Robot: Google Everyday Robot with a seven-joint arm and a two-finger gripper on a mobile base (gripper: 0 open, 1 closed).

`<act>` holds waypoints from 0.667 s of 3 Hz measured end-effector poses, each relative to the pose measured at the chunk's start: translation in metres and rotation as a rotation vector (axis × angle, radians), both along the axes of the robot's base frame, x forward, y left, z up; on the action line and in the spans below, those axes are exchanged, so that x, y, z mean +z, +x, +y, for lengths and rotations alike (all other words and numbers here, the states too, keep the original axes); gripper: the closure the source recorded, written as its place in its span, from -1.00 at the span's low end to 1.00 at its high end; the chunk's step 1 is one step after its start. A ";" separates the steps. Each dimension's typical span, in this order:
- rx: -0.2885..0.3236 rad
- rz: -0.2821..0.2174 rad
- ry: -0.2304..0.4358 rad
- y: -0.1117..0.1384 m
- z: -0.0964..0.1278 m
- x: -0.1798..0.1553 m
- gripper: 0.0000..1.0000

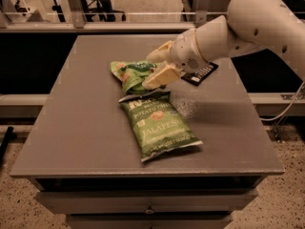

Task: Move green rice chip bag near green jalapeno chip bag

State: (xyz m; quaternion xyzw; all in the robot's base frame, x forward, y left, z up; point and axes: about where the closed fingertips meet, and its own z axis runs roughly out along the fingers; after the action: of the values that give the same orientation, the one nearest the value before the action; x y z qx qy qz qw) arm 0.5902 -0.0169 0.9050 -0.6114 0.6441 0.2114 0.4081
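The pincer [161,71] opens at the right edge of the green rice chip bag [131,75], just beside the green jalapeno chip bag [159,128] top. Likely light, soft, crushable: grip the seam, not the puffed body.

We see a table [86,123] with a smooth, matt grey top. The green jalapeno chip bag [159,128] lying on it is glossy, crinkled plastic film that catches pale highlights. The green rice chip bag [131,75] is the same shiny, creased film. It is beside the gripper [157,67] just behind the jalapeno bag, whose cream fingers look like smooth plastic. The arm [248,23] has a smooth, off-white, softly glossy shell. The floor [290,199] looks rough and speckled.
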 end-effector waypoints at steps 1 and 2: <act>-0.076 -0.006 0.045 0.000 -0.022 0.010 -1.00; -0.198 -0.064 0.096 0.002 -0.078 0.039 -1.00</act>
State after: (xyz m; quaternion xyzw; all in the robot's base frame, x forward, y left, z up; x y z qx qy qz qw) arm 0.5922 -0.0947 0.9442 -0.5308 0.6772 0.1811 0.4763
